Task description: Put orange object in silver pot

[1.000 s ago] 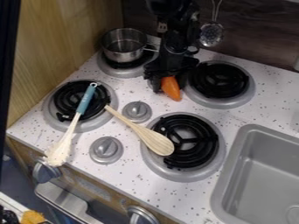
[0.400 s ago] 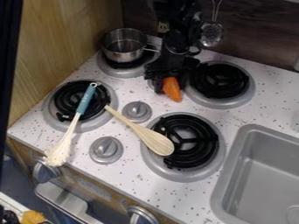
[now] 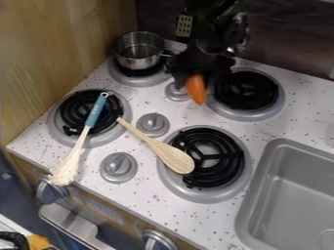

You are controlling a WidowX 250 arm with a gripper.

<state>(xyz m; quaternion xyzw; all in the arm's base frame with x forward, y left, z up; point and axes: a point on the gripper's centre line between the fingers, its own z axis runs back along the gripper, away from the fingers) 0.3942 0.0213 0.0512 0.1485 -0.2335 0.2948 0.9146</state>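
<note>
The black gripper (image 3: 195,82) hangs over the back middle of the stove, between the two back burners, and is shut on the orange object (image 3: 196,91). That object looks like a carrot; its tip points down, and its upper end is hidden by the gripper. To the left, the silver pot (image 3: 134,62) stands upright on the back-left burner, its opening upward and its handle toward the arm.
A blue-handled brush (image 3: 96,111) lies across the front-left burner. A wooden spoon (image 3: 171,155) reaches onto the front-right burner (image 3: 225,163). The back-right burner (image 3: 246,90) is beside the gripper, knobs (image 3: 153,124) sit mid-stove, and a grey sink (image 3: 287,195) is at right.
The gripper has moved up and a little right, with the orange object rising off the stovetop in it. The pot, brush and spoon have stayed in place.
</note>
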